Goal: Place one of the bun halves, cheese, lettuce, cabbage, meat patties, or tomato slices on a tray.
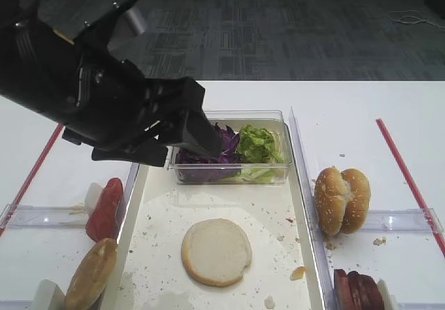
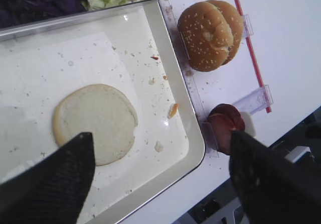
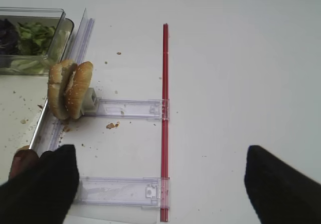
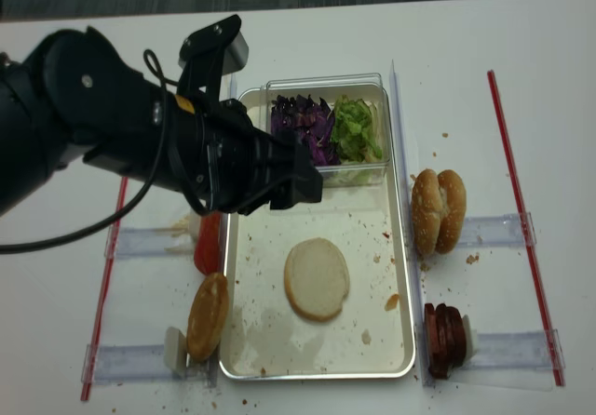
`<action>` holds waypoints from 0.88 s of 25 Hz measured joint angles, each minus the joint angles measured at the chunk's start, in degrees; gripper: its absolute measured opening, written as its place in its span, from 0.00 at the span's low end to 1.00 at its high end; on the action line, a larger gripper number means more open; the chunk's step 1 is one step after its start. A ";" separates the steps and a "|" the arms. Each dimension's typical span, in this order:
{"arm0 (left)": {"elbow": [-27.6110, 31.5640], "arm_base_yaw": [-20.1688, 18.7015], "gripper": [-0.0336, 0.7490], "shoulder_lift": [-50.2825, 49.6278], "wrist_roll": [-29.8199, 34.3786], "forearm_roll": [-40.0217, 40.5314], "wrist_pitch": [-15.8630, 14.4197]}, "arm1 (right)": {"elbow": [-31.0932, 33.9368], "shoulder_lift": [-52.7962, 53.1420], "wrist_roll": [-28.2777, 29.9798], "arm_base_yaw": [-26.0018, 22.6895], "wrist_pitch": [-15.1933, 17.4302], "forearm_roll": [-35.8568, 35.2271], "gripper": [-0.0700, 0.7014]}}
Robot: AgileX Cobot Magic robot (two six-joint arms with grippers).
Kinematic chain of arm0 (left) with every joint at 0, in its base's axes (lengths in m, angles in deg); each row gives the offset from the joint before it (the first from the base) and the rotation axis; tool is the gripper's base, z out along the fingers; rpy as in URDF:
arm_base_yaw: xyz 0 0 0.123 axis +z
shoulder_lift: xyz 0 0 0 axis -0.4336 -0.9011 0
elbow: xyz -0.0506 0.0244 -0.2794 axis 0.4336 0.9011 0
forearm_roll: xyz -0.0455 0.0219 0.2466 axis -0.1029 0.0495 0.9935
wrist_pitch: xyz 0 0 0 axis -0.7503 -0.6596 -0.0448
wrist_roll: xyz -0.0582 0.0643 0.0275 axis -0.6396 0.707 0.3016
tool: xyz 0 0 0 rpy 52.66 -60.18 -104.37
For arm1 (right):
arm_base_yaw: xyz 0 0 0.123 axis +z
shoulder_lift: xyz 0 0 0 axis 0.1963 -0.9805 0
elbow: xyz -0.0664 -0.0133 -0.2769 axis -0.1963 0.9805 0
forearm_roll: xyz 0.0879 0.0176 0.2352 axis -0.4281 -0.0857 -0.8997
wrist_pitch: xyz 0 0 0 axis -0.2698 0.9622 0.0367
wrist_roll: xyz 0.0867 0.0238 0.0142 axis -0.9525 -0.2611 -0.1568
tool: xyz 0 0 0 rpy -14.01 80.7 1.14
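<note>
Exterior high: tray (image 1: 306,206), landmark. Bun half (image 1: 216,251) flat on its floor, cut face up. Left gripper (image 1: 208,137) above the tray's far end, at the clear box (image 1: 281,119) of cabbage (image 1: 226,147) and lettuce (image 1: 259,143).

Left wrist: left fingers (image 2: 50,176) spread wide, grasping nothing.

Right wrist: right fingers (image 3: 42,184) apart, empty, beside the tray.

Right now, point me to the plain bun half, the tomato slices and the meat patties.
plain bun half (image 1: 216,251): exterior high view, middle of its pale cut face.
tomato slices (image 1: 105,208): exterior high view, flat red side of the outer slice.
meat patties (image 4: 444,339): realsense high view, top edge of the stacked discs.
</note>
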State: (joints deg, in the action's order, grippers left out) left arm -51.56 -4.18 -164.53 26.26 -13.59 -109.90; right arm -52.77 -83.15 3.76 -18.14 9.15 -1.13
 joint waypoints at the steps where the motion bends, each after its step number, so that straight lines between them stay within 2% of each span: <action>1: 0.00 0.00 0.74 0.47 -0.11 0.39 -0.29 | 0.00 0.00 0.00 0.00 0.00 0.00 0.99; 5: 0.00 0.00 0.74 1.11 -4.46 6.01 -1.40 | 0.00 0.00 0.00 0.00 0.00 0.00 0.99; 9: 0.00 0.00 0.74 1.11 -13.77 20.26 -4.30 | 0.00 0.00 0.00 0.00 0.00 0.00 0.99; 13: 0.00 0.00 0.74 1.11 -21.10 32.26 -8.58 | 0.00 0.00 0.00 0.00 0.00 0.00 0.99; 19: 0.00 0.00 0.74 1.11 -26.11 43.50 -15.16 | 0.00 0.00 0.00 0.00 0.00 0.00 0.99; 22: 0.00 0.02 0.74 1.11 -27.37 46.06 -17.16 | 0.00 0.00 0.00 0.00 0.00 0.00 0.99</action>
State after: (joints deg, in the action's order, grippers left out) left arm -51.56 -4.15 -163.43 -1.10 32.47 -127.06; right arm -52.77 -83.15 3.76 -18.14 9.15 -1.13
